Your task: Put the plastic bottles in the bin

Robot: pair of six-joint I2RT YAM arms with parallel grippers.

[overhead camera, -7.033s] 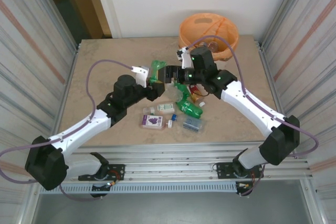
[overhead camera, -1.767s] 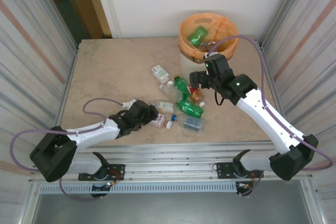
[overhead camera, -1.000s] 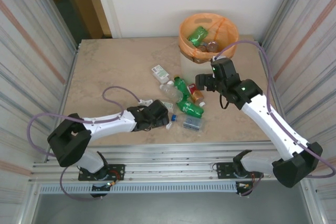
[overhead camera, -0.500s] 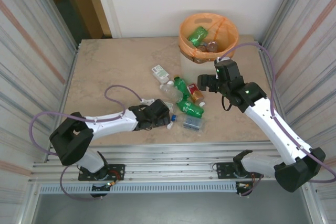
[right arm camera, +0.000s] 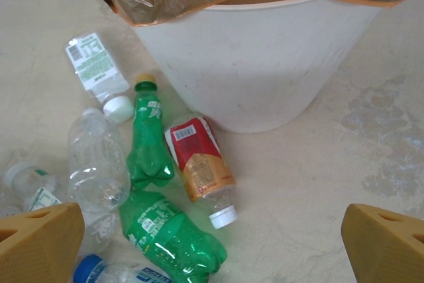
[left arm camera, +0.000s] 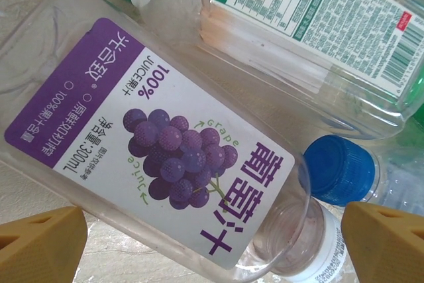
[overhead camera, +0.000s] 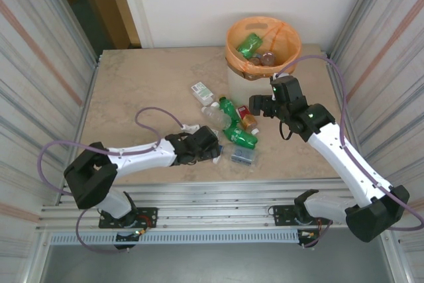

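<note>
bin (right arm camera: 252, 71) ahead of right pincer (right arm camera: 212, 243), jaws apart, empty; brown bottle (right arm camera: 199, 160) just before it on table (overhead camera: 146, 91)

left pincer (left arm camera: 212, 246), jaws apart, grape juice bottle (left arm camera: 152, 144) dead ahead between its tips: grasp step

next: lower, clamp bottle body, lift toward bin

Eight plastic bottles (overhead camera: 242, 137) on the table (overhead camera: 146, 84), one bin (overhead camera: 232, 52)

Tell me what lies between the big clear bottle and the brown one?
A green bottle with a yellow cap, seen in the right wrist view.
</note>
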